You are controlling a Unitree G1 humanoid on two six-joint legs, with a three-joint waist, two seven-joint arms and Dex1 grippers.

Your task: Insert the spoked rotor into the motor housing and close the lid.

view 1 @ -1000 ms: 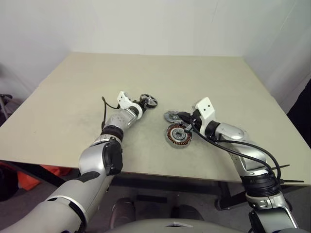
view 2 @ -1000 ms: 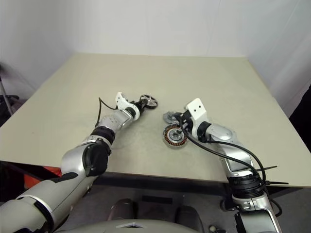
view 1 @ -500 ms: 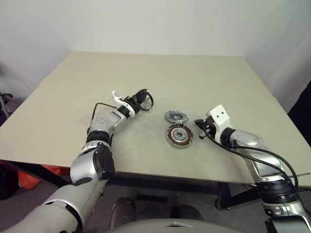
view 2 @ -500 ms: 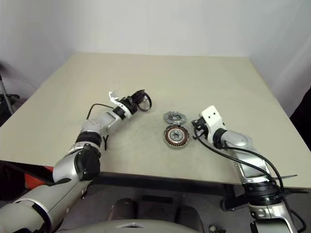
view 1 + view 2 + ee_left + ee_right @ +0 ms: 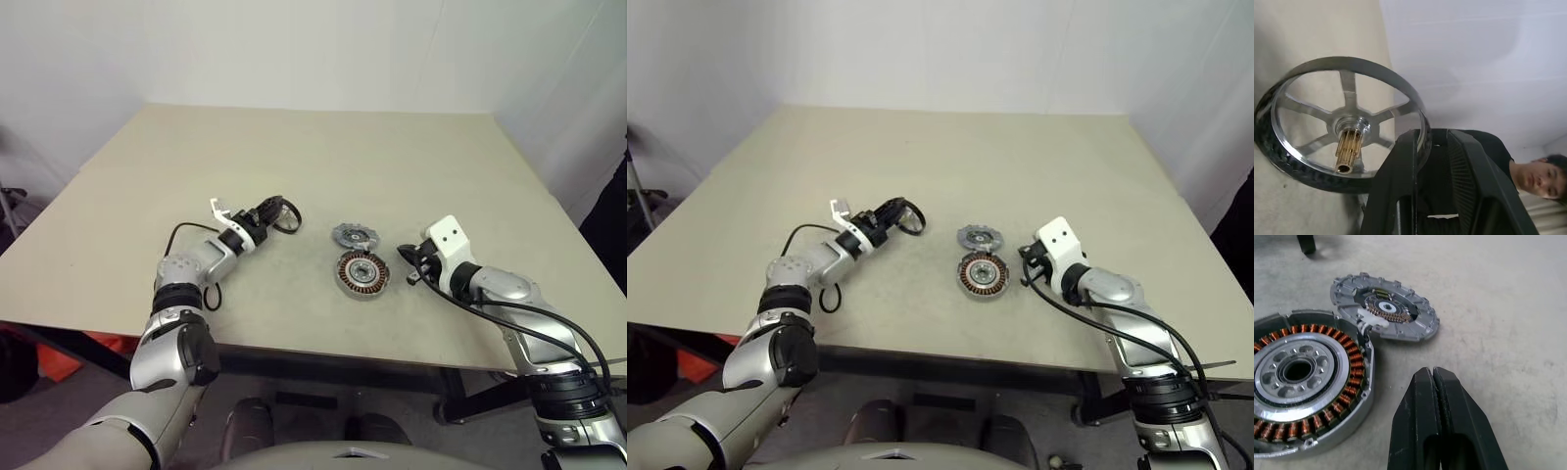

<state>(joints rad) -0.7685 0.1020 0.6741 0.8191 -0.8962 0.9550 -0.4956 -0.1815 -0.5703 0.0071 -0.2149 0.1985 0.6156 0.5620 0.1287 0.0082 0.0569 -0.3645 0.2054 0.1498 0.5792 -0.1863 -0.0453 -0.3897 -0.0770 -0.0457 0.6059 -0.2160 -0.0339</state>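
The spoked rotor [image 5: 1344, 129] is off the table [image 5: 411, 157], pinched by its thin black rim between the two fingers of the left gripper [image 5: 271, 211], at about ten o'clock from the motor housing [image 5: 362, 273] and well apart from it. It looks stiff and light, a metal wheel with slim silvery spokes and a brass toothed shaft at the hub; the rim is a narrow edge hold, so I judge it could pivot or slip in the pinch if it is bumped. The wheel stands near upright, its shaft roughly level, whereas the housing lies flat with its silvery centre bore facing up, so the rotor probably has to be tipped flat before it can seat. The lid [image 5: 1385, 308] lies flat at twelve o'clock of the housing, touching or just overlapping its edge. The right gripper [image 5: 1434, 382], fingers pressed together on nothing, sits at three o'clock of the housing, just beside it.
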